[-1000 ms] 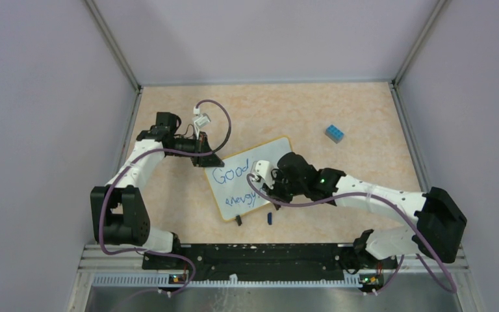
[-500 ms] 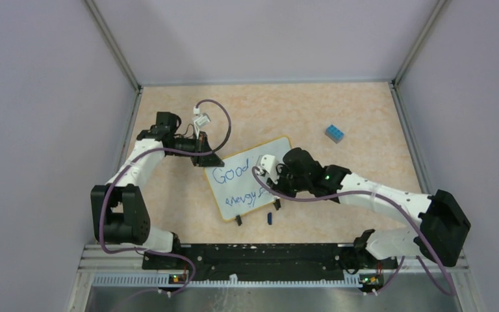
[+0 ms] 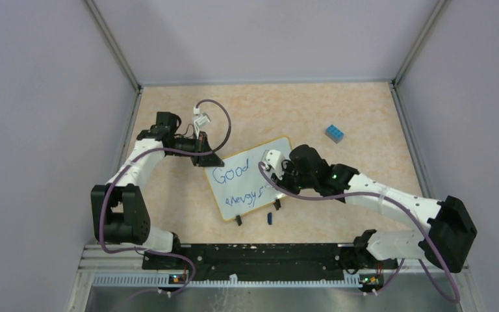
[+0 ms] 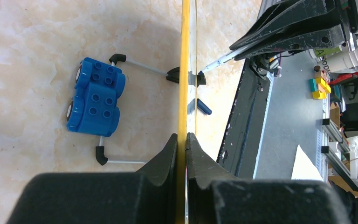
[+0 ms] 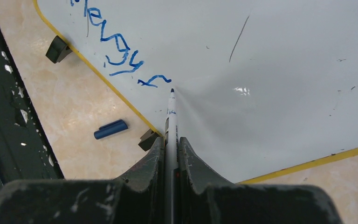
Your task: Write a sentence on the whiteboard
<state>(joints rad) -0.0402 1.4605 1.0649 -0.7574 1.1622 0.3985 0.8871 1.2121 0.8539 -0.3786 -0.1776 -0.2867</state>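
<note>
Left hand (image 4: 182, 137) clamps the whiteboard (image 3: 239, 184) rim; right hand (image 5: 171, 140) grips a marker (image 5: 171, 112), tip just off the board.

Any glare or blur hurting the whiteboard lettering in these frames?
Right wrist: small glare patch on the whiteboard right of the marker, lettering sharp. Left wrist: board edge-on, writing not visible. Top external: even light, lettering small, "Good" legible.

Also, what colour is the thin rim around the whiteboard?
Yellow-orange. The rim of the whiteboard shows best in the right wrist view.
</note>
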